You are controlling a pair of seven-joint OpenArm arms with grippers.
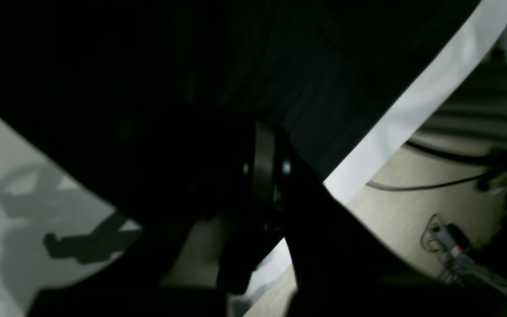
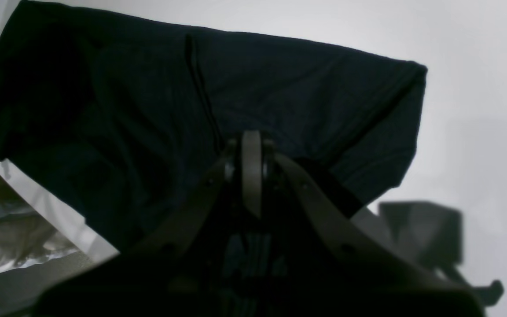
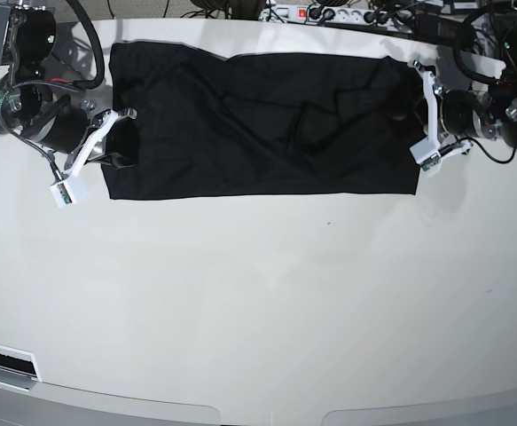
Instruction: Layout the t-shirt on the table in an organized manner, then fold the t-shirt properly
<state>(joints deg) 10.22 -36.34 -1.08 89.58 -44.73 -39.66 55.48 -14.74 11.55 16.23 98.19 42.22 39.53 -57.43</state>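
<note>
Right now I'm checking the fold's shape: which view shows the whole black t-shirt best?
The base view: the black fabric t-shirt lies entire as a wide band. The right wrist view shows one end, the left wrist view only dark cloth.

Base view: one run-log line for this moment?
black fabric t-shirt: folded band, far side of white table | left gripper: shut, empty, above t-shirt end | right gripper: shut, empty, above opposite end

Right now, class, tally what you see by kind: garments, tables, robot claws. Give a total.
Garments: 1, the black t-shirt
Tables: 1, the white table
Robot claws: 2, the left claw and the right claw
Total: 4
</note>
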